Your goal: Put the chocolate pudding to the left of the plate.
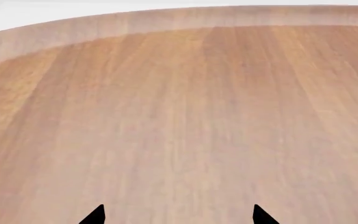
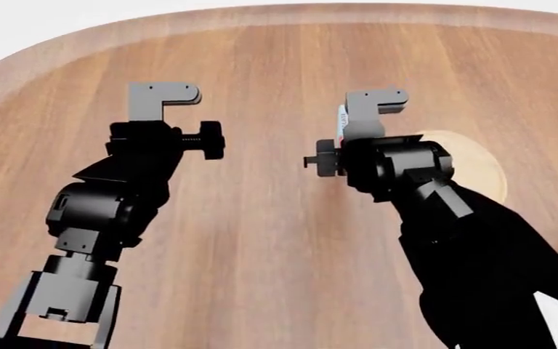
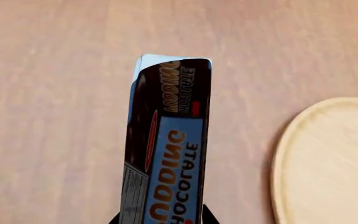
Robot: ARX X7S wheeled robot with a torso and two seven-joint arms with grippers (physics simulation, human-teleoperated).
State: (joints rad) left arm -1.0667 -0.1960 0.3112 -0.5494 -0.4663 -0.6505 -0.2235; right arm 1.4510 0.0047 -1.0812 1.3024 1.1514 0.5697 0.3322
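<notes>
**Right claw clamped on the pudding box, left claw hanging open**

So in the right wrist view, the small flat chocolate pudding carton, blue and white face with red-orange print and dark brown edges, sat right between the tips of the right gripper. Only two black fingertip points showed at the picture's edge, one on either side of the box, jaws closed in tight on the narrow sides, so it was gripping the carton. Couldn't tell whether the box was touching the wood or held just above it.

From the head view, the carton only peeked out as a thin white and blue sliver beside the right gripper, which covered most of it. The flat round light-tan wooden plate lay just to the right of it, partly hidden behind the black arm. So the pudding was on the plate's left side, close but apart from the rim.

The left gripper hovered over bare brown wooden table, its two tips well apart, grasping nothing. In the head view it sat well to the left of the other arm.
</notes>
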